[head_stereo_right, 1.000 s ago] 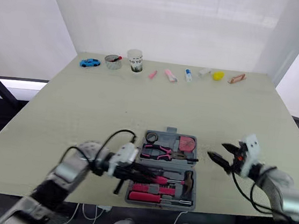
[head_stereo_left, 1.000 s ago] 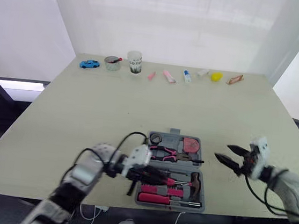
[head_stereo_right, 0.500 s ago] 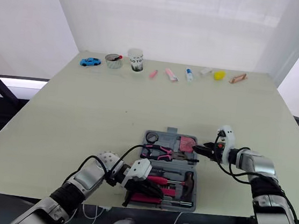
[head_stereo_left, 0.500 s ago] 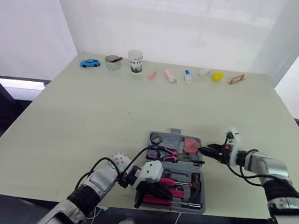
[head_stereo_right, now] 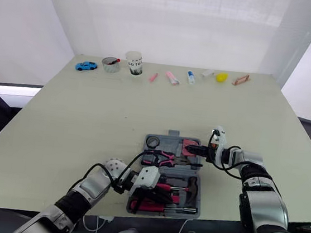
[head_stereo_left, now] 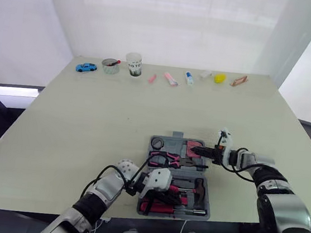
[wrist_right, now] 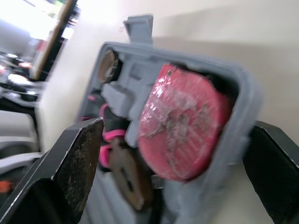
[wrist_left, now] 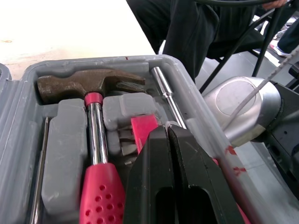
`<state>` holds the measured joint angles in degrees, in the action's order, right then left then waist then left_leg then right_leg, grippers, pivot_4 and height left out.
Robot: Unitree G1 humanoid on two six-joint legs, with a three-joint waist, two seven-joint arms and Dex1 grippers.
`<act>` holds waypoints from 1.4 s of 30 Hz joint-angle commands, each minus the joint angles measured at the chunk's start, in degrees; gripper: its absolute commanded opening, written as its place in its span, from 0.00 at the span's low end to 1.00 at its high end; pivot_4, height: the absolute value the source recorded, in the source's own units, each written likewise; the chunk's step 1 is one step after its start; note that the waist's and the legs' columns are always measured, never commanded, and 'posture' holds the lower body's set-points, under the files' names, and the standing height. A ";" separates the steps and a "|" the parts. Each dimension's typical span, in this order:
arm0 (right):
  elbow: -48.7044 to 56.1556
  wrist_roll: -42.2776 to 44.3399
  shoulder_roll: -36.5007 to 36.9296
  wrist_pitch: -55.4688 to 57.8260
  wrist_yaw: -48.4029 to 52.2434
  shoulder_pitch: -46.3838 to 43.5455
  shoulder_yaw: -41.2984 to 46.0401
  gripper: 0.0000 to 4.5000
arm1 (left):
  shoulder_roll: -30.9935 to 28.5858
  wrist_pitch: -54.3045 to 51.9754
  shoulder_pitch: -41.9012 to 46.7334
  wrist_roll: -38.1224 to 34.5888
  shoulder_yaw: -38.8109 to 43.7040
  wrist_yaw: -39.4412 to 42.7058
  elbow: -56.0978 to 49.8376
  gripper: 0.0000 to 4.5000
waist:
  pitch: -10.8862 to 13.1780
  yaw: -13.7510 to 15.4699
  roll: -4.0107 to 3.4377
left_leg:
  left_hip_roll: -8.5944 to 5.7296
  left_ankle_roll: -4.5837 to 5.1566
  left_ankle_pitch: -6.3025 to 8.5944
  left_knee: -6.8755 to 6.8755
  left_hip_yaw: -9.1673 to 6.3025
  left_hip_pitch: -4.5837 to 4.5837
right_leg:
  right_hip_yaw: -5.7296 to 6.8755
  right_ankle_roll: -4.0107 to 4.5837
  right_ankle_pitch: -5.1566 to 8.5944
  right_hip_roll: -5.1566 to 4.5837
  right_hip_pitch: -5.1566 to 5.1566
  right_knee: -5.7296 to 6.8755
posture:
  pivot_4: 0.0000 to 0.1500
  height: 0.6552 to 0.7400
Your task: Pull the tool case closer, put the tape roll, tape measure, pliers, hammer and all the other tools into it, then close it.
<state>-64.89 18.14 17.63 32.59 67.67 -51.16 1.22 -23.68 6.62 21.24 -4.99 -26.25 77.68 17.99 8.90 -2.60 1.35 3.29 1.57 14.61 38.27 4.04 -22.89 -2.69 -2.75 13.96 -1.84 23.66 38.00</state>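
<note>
Since the named tools already lie in their slots, closing is judged to be the step in hand. Hazards are entered by item.

Table [head_stereo_left: 87, 120]: pale top. The case lies near its front edge, so a hard shove or a further pull toward the robot could send it over.

Tool case [wrist_left: 93, 61]: grey, lying open with both halves flat and a latch tab on the far half. Anything standing proud would stop the halves meeting.

Left gripper [wrist_left: 167, 133]: fingers pressed together, holding nothing, low over the near half beside the hammer. If it waits there, the folding half comes down on it.

Right gripper [head_stereo_left: 196, 151]: fingers spread wide, astride the far half's right corner, gripping nothing. A shallow bite on that rim may slip as the half rises.

Hammer [wrist_left: 96, 130]: seated in the near half, low risk.

Pliers [head_stereo_left: 168, 161]: far half. A loose fit lets them drop out when it is turned over.

Tape measure [wrist_right: 182, 135]: red, far half, right corner, same hazard.

Tape roll [head_stereo_left: 156, 143]: far half, left corner, same hazard.
</note>
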 commanded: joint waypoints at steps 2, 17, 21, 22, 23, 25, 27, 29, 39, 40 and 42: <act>-0.77 1.31 -2.00 -1.56 5.68 -3.20 2.58 1.00 | -1.09 -1.09 -2.13 2.11 -1.22 -0.75 0.95 0.03 | 0.00 -0.07 -0.01 | 0.00 0.00 0.00 -0.02 0.01 0.00 | -0.01 0.00 0.00 0.01 0.01 -0.01 | 1.00 1.00; 34.76 7.32 6.70 12.87 24.73 6.62 -1.91 1.00 | -14.77 -14.90 -22.81 -15.81 17.84 -6.69 -35.44 0.03 | 0.12 0.61 -0.21 | 0.03 -0.01 0.01 -0.03 -0.32 -0.47 | 0.21 0.00 0.00 -0.16 0.35 -0.05 | 1.00 1.00; 53.84 13.85 11.98 21.61 23.30 16.35 -1.86 1.00 | -20.24 -16.52 -33.77 -22.14 28.72 -6.07 -37.58 0.03 | 0.14 0.84 -0.23 | 0.02 -0.01 0.01 0.03 -0.61 -0.81 | 0.39 -0.01 0.00 -0.31 0.59 -0.10 | 1.00 1.00; 58.31 15.63 13.19 23.43 22.21 19.16 -1.22 1.00 | -21.01 -16.13 -36.60 -23.13 31.51 -5.41 -36.52 0.03 | 0.14 0.88 -0.23 | 0.02 -0.01 0.01 0.03 -0.63 -0.83 | 0.42 -0.01 0.01 -0.36 0.60 -0.11 | 1.00 1.00; 62.74 17.30 14.34 24.92 20.72 22.32 -0.11 1.00 | -21.54 -15.56 -39.36 -23.92 34.46 -4.79 -34.76 0.03 | 0.14 0.87 -0.23 | 0.01 -0.01 0.01 0.02 -0.64 -0.83 | 0.46 -0.01 0.01 -0.39 0.60 -0.11 | 1.00 1.00; 70.36 19.08 16.07 25.42 16.56 29.05 3.25 1.00 | -21.46 -14.55 -42.72 -25.38 40.01 -4.76 -30.48 0.03 | 0.14 0.88 -0.22 | 0.02 -0.02 0.01 0.01 -0.67 -0.83 | 0.54 0.10 0.08 -0.41 0.60 -0.14 | 1.00 1.00; 76.51 17.72 16.28 21.01 10.14 36.58 8.70 1.00 | -20.00 -16.27 -40.88 -28.17 44.77 -8.42 -27.85 0.03 | 0.20 1.26 -0.26 | -0.01 -0.02 0.01 0.01 -0.66 -0.82 | 0.56 0.23 0.17 -0.41 0.62 -0.14 | 1.00 1.00; 81.05 15.08 15.21 14.48 3.79 42.55 13.41 1.00 | -18.58 -16.72 -37.54 -29.19 47.37 -12.28 -26.34 0.08 | 0.21 2.11 -0.24 | -0.07 -0.04 0.00 0.11 -0.68 -0.84 | 0.66 0.19 0.21 -0.40 0.59 -0.13 | 1.00 1.00; 82.07 4.07 11.62 -14.95 -6.08 66.67 27.87 1.00 | -18.06 -17.87 -31.92 -24.21 48.35 -20.71 -22.54 0.85 | 0.05 1.74 0.07 | -0.10 -0.07 -0.03 0.15 -0.40 -0.75 | 0.51 0.20 0.15 -0.34 0.48 -0.16 | 1.00 1.00; 81.53 4.01 11.30 -16.26 -6.07 67.80 28.49 1.00 | -18.16 -17.81 -31.82 -23.58 47.93 -21.11 -22.58 0.92 | 0.05 1.79 0.07 | -0.11 -0.07 -0.02 0.14 -0.38 -0.77 | 0.50 0.20 0.15 -0.34 0.50 -0.16 | 1.00 1.00; 80.39 4.27 10.73 -20.16 -6.20 70.84 29.20 1.00 | -18.67 -18.70 -31.79 -22.16 46.64 -21.35 -22.24 0.99 | 0.04 1.78 0.07 | -0.06 -0.07 -0.03 0.12 -0.34 -0.71 | 0.48 0.21 0.16 -0.23 0.48 -0.14 | 1.00 1.00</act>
<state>15.55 21.98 28.81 16.49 61.69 18.30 28.48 -41.26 -11.75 -10.47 -28.41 21.20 56.87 -3.82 8.95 -0.82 1.43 3.24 1.50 14.59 38.40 3.72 -23.57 -2.23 -2.55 14.12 -2.06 24.13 37.87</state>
